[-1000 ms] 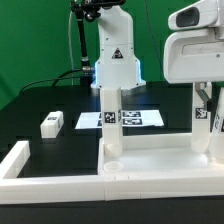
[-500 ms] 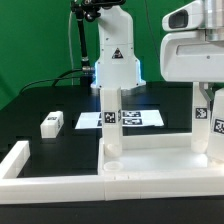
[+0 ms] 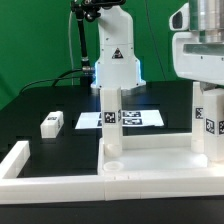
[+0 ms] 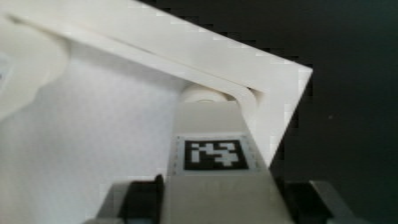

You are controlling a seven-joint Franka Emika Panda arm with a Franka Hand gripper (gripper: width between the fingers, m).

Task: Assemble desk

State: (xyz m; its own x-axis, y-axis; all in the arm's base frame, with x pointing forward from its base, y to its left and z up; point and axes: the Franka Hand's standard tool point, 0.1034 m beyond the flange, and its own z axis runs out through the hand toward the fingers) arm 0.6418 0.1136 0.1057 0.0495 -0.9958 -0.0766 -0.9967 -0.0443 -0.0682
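The white desk top (image 3: 150,166) lies at the front, against the fence bars. One square tagged leg (image 3: 112,118) stands upright in its far-left corner socket. A second leg (image 3: 206,125) stands in the far-right corner. My gripper (image 3: 204,88) comes down from above and is shut on the top of a third leg, at the near right. In the wrist view the leg (image 4: 221,150), tag facing the camera, sits between my fingers (image 4: 139,200) and reaches the desk top's corner (image 4: 222,95). A loose leg (image 3: 52,123) lies on the black table at the exterior view's left.
The marker board (image 3: 138,118) lies flat behind the desk top. White L-shaped fence bars (image 3: 20,160) run along the front and left. The robot base (image 3: 115,60) stands at the back, in front of a green backdrop.
My gripper has shifted slightly to the exterior view's left. More of the right leg's tag now shows below it. The other parts have not moved.
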